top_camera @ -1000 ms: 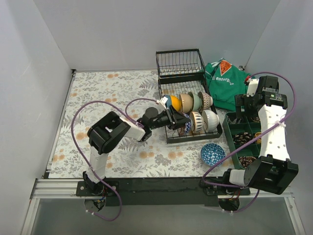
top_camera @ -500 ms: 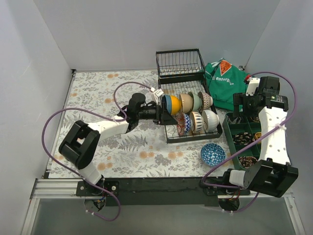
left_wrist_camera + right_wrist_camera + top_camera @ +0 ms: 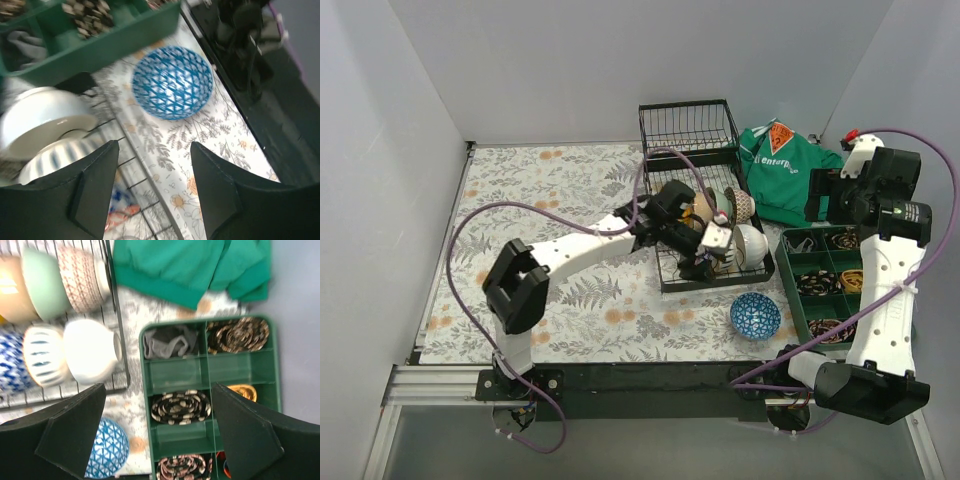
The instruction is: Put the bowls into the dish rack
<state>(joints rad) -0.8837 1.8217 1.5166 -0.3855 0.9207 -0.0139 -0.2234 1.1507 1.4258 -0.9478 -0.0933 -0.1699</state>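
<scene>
White and black, my left arm lies stretched rightward across the flower-printed worktop (image 3: 570, 190). The left hand (image 3: 705, 248) hangs over the near half of the rack (image 3: 665, 270). Its wrist view shows the fingers (image 3: 95, 190) part open with nothing between them.

The rack is black wire and rectangular. Its long axis runs away from me, and the raised basket end is at the far side. The bowls (image 3: 720, 205) stand on edge in it in two short rows across the rack, mouths turned left and feet right. I can pick out a smooth mint bowl (image 3: 45, 282), a plain glossy white bowl (image 3: 92, 350) and a ribbed striped bowl (image 3: 45, 360) just left of the white one.

One blue bowl (image 3: 755, 315) is not loaded. It sits mouth up on the worktop, round, with a net of blue triangles, near the rack's near right corner and just left of the tray (image 3: 790, 300).

A crumpled green cloth (image 3: 785, 175) lies right of the rack. The tray is green plastic, and its compartments hold coiled patterned rolls. My right hand (image 3: 817, 205) hovers over its far end, fingers (image 3: 70, 435) wide apart and empty.
</scene>
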